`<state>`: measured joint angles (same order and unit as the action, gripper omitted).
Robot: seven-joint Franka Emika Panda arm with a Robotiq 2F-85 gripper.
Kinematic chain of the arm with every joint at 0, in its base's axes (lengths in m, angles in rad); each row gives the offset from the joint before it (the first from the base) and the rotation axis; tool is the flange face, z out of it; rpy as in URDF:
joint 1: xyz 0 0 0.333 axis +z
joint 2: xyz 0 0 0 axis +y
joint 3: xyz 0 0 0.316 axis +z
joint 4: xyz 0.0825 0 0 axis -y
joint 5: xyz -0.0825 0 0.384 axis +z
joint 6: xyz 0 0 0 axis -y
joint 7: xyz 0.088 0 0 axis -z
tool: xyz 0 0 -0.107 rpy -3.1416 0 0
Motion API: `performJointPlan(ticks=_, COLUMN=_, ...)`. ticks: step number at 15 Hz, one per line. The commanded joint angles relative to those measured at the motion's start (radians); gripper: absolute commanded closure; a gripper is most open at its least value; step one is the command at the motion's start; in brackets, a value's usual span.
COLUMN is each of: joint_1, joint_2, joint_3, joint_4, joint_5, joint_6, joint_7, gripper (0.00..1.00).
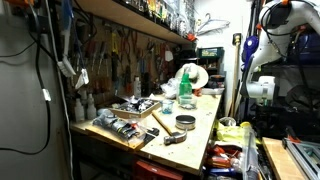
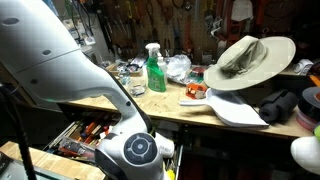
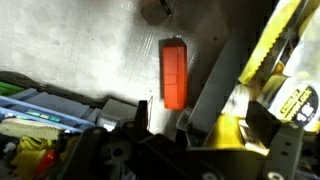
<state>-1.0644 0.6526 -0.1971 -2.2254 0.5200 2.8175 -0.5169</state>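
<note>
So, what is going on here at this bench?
The robot arm is bent low in front of the cluttered workbench. Its gripper faces an orange-red block that lies on a grey surface. The gripper is fully open. The green spray bottle and the hat sit on the bench, away from it.

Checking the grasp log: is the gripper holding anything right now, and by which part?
It is holding nothing. The orange block lies just ahead of the gripper, whose fingers are fully open.
</note>
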Motion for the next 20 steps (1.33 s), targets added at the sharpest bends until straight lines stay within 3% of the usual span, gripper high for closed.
performJointPlan(ticks=1, joint_1=-0.17, joint_2=-0.197, joint_3=0.126, joint_4=-0.119, joint_5=-0.056, joint_6=0.013, joint_7=-0.092, gripper=0.0)
performJointPlan(ticks=5, joint_1=-0.283, joint_2=-0.388, joint_3=0.235, joint_4=-0.184, joint_5=-0.02, joint_6=-0.107, joint_7=-0.315, gripper=0.0)
performJointPlan(ticks=7, joint_1=-0.257, joint_2=-0.48, joint_3=0.227, joint_4=-0.22, joint_5=-0.013, joint_6=-0.174, joint_7=-0.404, gripper=0.0)
performJointPlan(ticks=11, joint_1=-0.147, joint_2=-0.673, joint_3=0.167, joint_4=-0.321, joint_5=0.016, joint_6=-0.313, joint_7=-0.579, gripper=0.0)
performJointPlan(ticks=15, joint_1=0.02, joint_2=-0.886, joint_3=0.064, joint_4=-0.455, joint_5=0.035, joint_6=-0.44, joint_7=-0.713, gripper=0.0)
performJointPlan(ticks=20, joint_1=0.23, joint_2=-1.16, joint_3=-0.063, joint_4=-0.614, joint_5=0.002, joint_6=-0.485, joint_7=-0.661, gripper=0.0)
